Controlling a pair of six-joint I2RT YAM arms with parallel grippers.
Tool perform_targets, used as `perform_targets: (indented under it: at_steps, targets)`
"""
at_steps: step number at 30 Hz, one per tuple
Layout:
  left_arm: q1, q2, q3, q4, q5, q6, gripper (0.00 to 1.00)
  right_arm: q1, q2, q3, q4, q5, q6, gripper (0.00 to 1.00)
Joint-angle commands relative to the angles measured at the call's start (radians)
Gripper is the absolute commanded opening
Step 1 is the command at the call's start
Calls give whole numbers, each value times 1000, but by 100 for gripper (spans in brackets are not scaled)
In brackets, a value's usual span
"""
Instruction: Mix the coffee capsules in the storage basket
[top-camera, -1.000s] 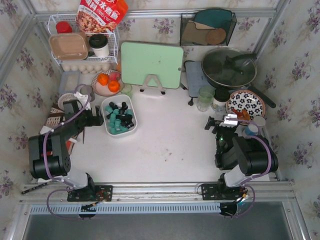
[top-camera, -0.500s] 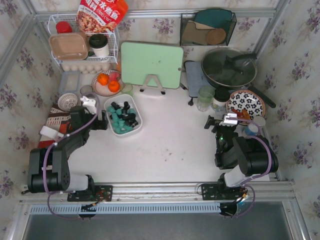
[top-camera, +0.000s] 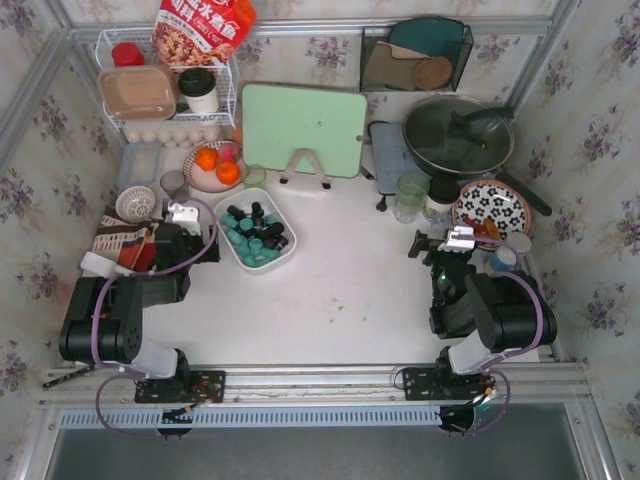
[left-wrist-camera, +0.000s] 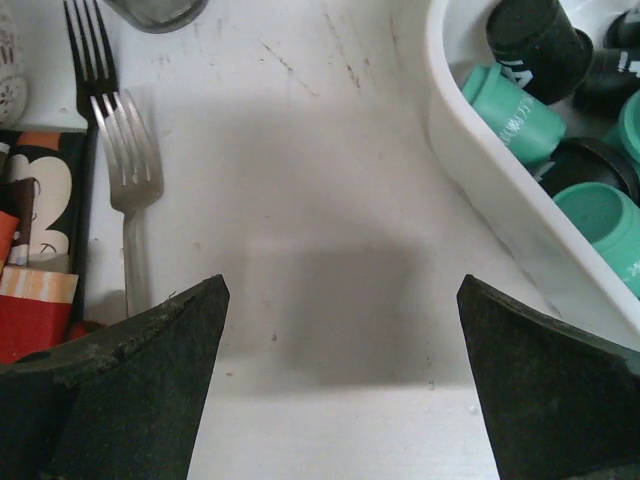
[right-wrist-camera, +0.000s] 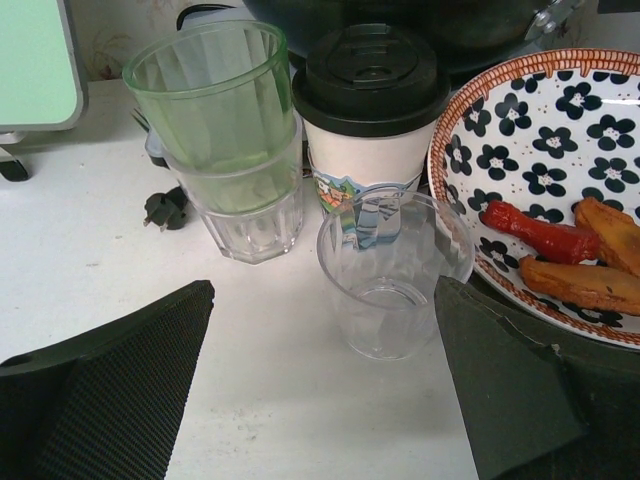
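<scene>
My left gripper (left-wrist-camera: 342, 290): wide, empty, near shallow white plastic basket (left-wrist-camera: 470, 170) | my right gripper (right-wrist-camera: 325, 285): wide, empty | small teal and black cup-shaped pods (left-wrist-camera: 515, 110): look mixed, many left, I think

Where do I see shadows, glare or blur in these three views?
Left wrist view: a soft grey shadow lies on the table under the open left end effector; the silver fork and the coffee capsules are sharp. Right wrist view: the clear cup shows small glints, no blur. Top view: even light, only weak shadows.
</scene>
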Motion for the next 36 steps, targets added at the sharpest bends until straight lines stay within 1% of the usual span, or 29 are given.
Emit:
perform_targets:
  at_steps: [1,6,7,10,11,16,36]
  targets:
    - [0,8,29,36,-68,-37,100,2,-1,6,76,6,-15,100]
    - [12,6,28,41,-50,-48,100,3,-2,26,50,21,-11,100]
    - [12,7,27,43,-50,-47,100,3,-3,40,24,30,-8,100]
    - [12,6,25,45,-51,-47,100,4,-3,123,-151,60,8,100]
    - [12,5,25,45,-51,-47,100,2,-5,138,-176,57,12,100]
    - [5,4,25,46,-60,-44,100,-1,-4,130,-155,64,11,100]
    - [6,3,24,46,-61,-43,100,-1,-4,131,-159,62,11,100]
